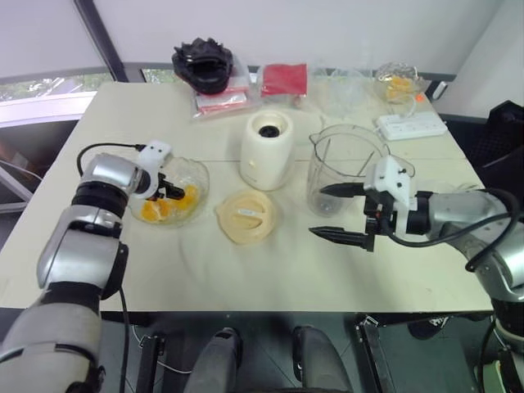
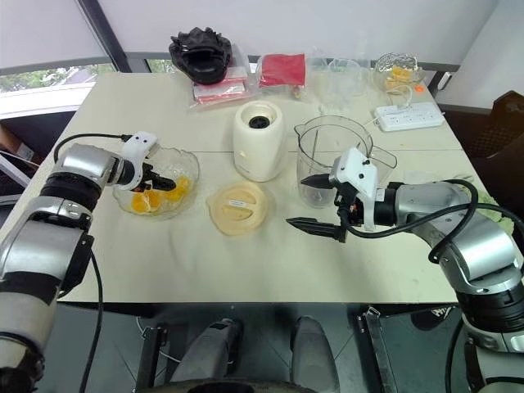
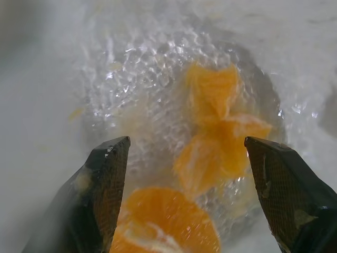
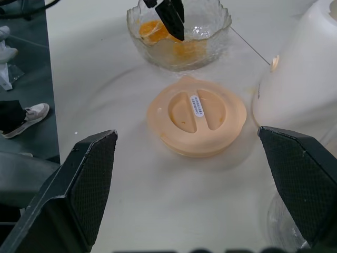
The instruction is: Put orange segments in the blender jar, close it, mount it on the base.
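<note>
Jaws part open on the left arm, wide on the right. Head view: left gripper (image 1: 170,190) dips into the glass bowl (image 1: 199,173) over the orange segments (image 1: 160,209); right gripper (image 1: 337,211) hangs empty, blender jar (image 1: 340,164) just behind its upper finger, base (image 1: 267,149) beyond.

Left wrist view: segments lie between the fingers, ungripped.

Right wrist view: lid (image 4: 196,122) ahead, between the fingers.

Risk: glossy wedges may slip or crush on closing. Jar's blade hub is hard to make out.

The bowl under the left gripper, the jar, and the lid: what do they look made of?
The bowl looks like clear glass: crinkled, sparkling walls, jagged rim. The blender jar seems clear smooth plastic, thin-walled with a moulded handle, though glass can't be ruled out. The lid looks like matte pale-yellow plastic with moulded recesses and a small sticker.
</note>
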